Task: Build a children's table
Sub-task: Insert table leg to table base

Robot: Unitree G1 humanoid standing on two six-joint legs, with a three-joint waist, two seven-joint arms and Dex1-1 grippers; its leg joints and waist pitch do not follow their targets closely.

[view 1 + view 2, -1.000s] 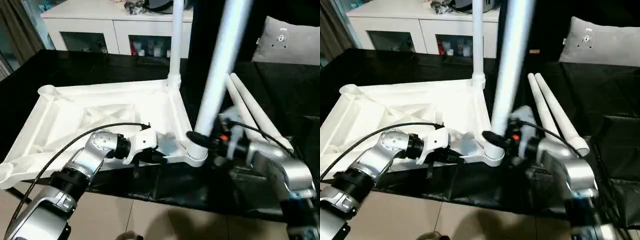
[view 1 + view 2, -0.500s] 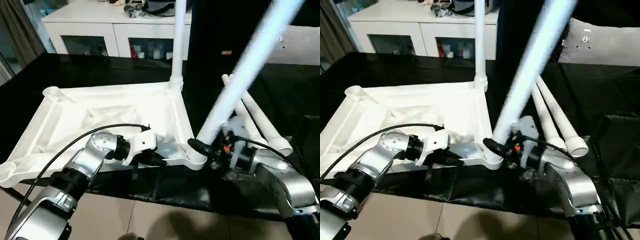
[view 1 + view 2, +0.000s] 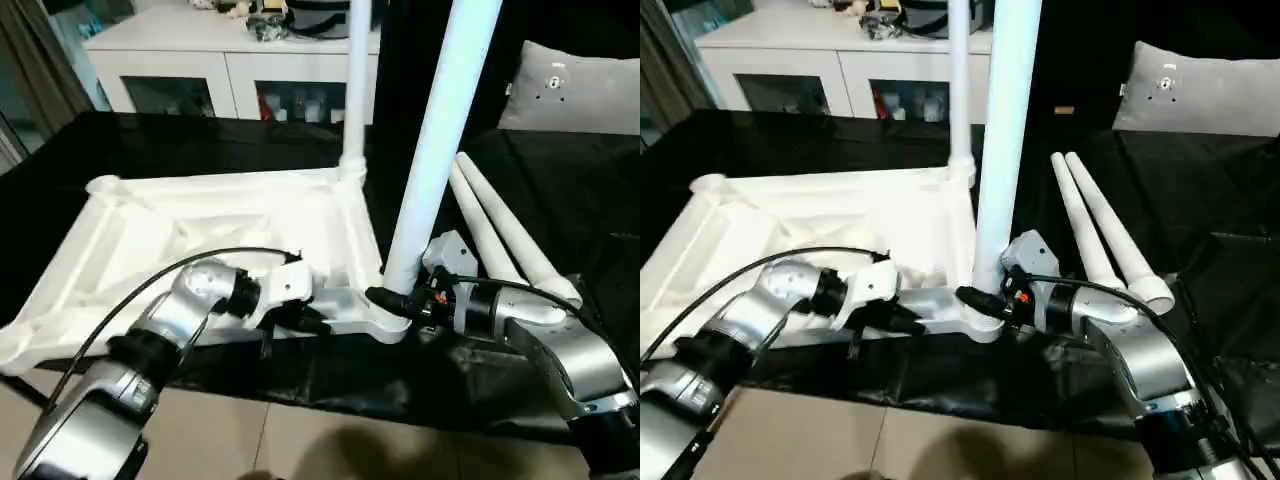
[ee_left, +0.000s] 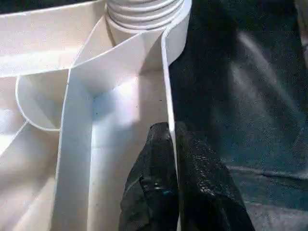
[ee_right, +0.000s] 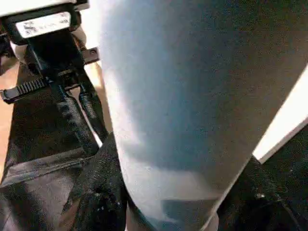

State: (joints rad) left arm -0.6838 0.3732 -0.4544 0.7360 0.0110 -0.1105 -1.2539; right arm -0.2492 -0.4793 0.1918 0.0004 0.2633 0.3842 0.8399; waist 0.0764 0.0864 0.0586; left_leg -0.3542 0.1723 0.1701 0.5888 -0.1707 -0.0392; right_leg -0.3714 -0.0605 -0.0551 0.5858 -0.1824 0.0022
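Note:
The white table top (image 3: 200,225) lies upside down on the black surface, ribbed side up. One leg (image 3: 355,90) stands upright in its far right corner socket. A second leg (image 3: 430,150) stands nearly upright in the near right corner socket (image 3: 385,322). My right gripper (image 3: 385,300) is shut on this leg's base; the right wrist view shows the leg (image 5: 178,96) between my fingers (image 5: 103,192). My left gripper (image 4: 172,144) is shut on the top's thin near rim, just left of that socket. Two loose legs (image 3: 500,235) lie on the right.
A white cabinet (image 3: 230,60) with glass doors stands behind the black work surface (image 3: 200,140). A grey cushion (image 3: 570,85) lies at the back right. The surface's front edge runs just below both grippers, with tiled floor (image 3: 300,440) beyond it.
The leg in my right gripper leaned far to the right half a second ago and now stands nearly upright in the socket. The left gripper has kept its hold on the rim.

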